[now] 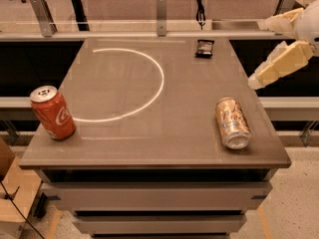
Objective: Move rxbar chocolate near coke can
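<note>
Three things sit on the grey-brown counter [149,148], which has a flat matte top with a slight sheen. The rxbar chocolate [205,48] lies flat at the far edge, right of centre. It is a small dark rectangular packet in a glossy, crinkled wrapper with faint pale print. Its long axis appears to run far to near, turned slightly so the near end leans left, and the viewing angle shortens it to almost a square.

The coke can [52,113] stands upright at the near left corner, well apart from the bar across the counter's diagonal. It is a smooth red metal cylinder with white script on its side and a silver top with the pull tab showing.

An orange-tan patterned can [232,121] lies on its side near the right edge. Its long axis runs far to near, and its silver circular end faces the near side.

A thin bright ring [162,78] of light curves over the left and middle of the counter, open on its left side.

The end effector [259,54] hangs off the counter's right edge, level with the far half of the top and to the right of the bar. Its two blocky cream fingers [284,63] are spread well apart and hold nothing. One reaches toward the far rail, and the other slopes down toward the counter's edge without touching it.

Below the top are pale drawer fronts [154,195].
</note>
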### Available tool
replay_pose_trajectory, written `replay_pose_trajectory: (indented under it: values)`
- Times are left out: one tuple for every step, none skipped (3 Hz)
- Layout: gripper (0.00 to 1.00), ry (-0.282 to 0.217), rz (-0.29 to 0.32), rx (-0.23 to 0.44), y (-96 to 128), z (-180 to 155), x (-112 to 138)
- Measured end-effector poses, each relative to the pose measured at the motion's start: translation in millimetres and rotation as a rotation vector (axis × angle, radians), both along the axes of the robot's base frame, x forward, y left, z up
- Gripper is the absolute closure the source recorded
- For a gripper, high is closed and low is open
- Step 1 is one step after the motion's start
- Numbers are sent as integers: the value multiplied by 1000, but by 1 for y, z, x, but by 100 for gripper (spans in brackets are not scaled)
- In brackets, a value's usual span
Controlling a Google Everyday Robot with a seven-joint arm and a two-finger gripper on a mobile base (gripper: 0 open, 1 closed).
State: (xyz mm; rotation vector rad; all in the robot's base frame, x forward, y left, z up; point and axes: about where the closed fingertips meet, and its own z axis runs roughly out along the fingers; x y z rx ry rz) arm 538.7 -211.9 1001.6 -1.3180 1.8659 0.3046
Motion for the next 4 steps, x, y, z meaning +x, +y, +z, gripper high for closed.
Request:
replay_pose_trajectory:
  values:
    - [0, -7, 1, 30, 1, 1, 6]
    - [0, -7, 1, 31, 1, 1, 7]
    - [0, -5, -41, 88, 1, -6, 17]
    - [0, -22, -71, 196, 5, -15, 42]
